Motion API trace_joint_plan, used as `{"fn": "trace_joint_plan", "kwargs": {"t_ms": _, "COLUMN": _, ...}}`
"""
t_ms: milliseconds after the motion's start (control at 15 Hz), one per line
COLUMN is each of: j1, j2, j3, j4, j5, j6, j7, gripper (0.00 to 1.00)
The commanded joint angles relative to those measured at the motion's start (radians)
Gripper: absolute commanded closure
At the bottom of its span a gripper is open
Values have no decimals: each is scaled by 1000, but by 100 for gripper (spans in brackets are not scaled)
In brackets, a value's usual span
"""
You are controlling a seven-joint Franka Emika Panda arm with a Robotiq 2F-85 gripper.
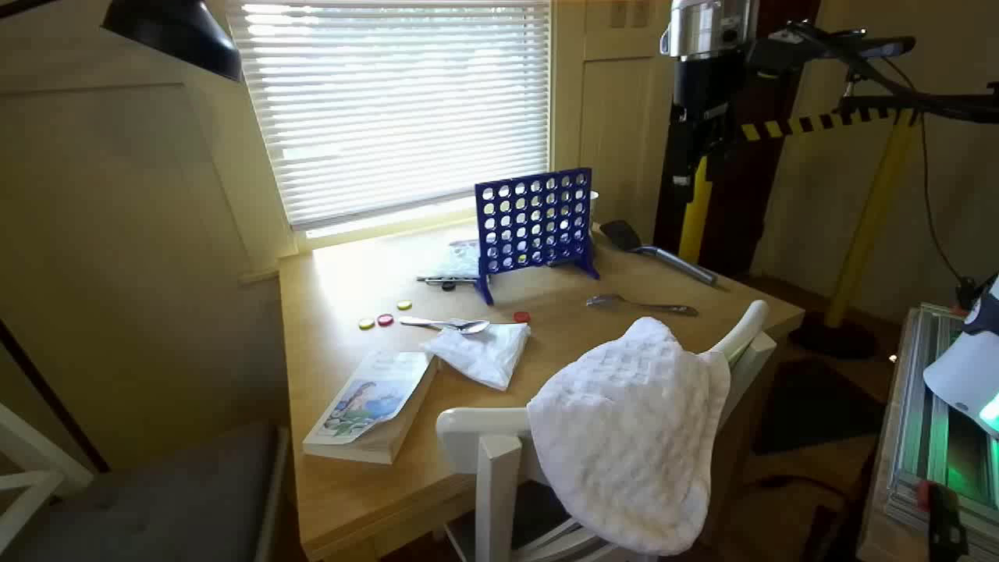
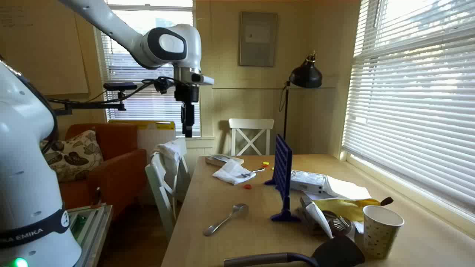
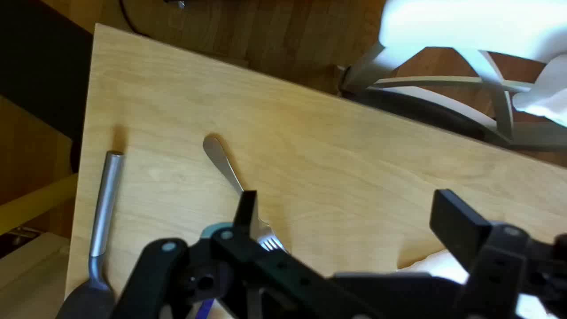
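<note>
Released claw [image 3: 347,217] high over the worktop [image 3: 332,141]; fork [image 3: 225,167] nearest

The claw hangs well above the surface in both exterior views; its fingers stand wide apart, with bare wood between them in the wrist view. Nearest item: the fork, flat on the worktop; in the wrist view a finger hides its neck. The spatula [image 3: 105,204] lies apart from it, just in from the end edge. A white chair [image 3: 465,26] stands at the long edge, a white towel [image 1: 632,437] draped over its back. A blue grid [image 2: 283,168] stands upright on its feet near the fork's tines. Farther along: a red disc [image 1: 521,317], then a crumpled white sheet [image 1: 488,359] with a spoon [image 1: 449,323] lying partly across it. Beyond the sheet: a thick book [image 1: 371,402] with a picture on its cover, lying just beside it.
</note>
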Motion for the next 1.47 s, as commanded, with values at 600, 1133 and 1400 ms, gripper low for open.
{"fn": "trace_joint_plan", "kwargs": {"t_ms": 600, "j1": -37, "j2": -3, "j3": -132, "j4": 0, "j5": -116, "j6": -15, "j7": -219, "gripper": 0}}
{"fn": "trace_joint_plan", "kwargs": {"t_ms": 1133, "j1": -72, "j2": 117, "j3": -585, "j4": 195, "j5": -170, "j6": -81, "j7": -873, "gripper": 0}}
{"fn": "trace_joint_plan", "kwargs": {"t_ms": 1400, "j1": -99, "j2": 55, "j3": -531, "j4": 110, "j5": -177, "j6": -32, "j7": -818, "gripper": 0}}
